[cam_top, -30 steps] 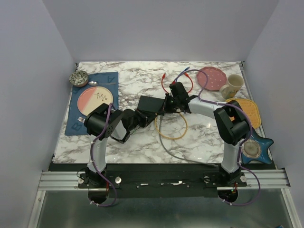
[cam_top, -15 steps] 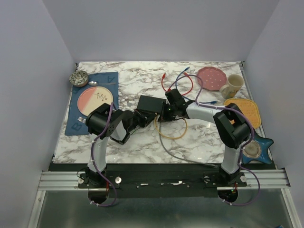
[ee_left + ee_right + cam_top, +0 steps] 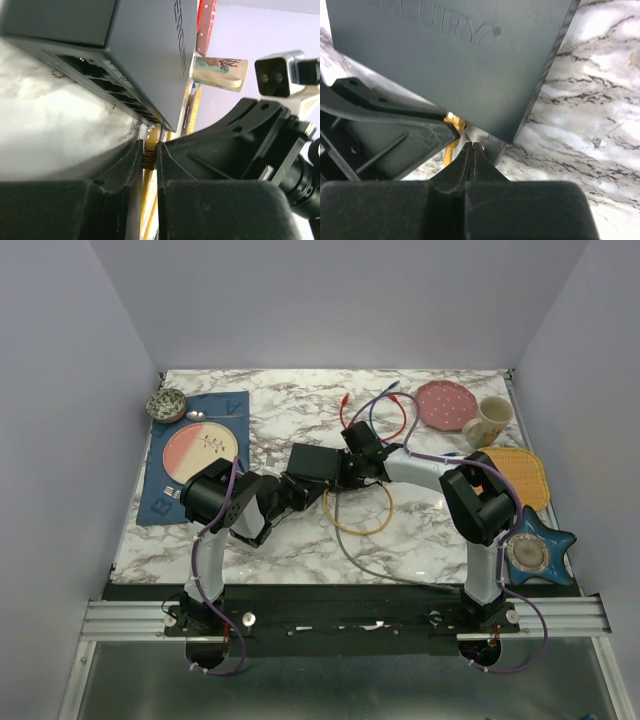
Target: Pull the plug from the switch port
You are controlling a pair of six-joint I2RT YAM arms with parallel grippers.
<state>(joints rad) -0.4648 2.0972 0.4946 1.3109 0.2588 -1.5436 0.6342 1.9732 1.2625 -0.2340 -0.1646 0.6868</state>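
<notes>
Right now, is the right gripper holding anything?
No: the right gripper is shut with nothing between its fingers, just off the corner of the switch.

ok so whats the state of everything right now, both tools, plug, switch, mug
left tool, shut on the yellow plug
right tool, shut, holding nothing, tip by the switch's edge
yellow plug, looks seated in the socket beside the end one, not yet out
switch, grey cable plugged in beside the yellow one, other sockets in view empty
mug, upright
</notes>
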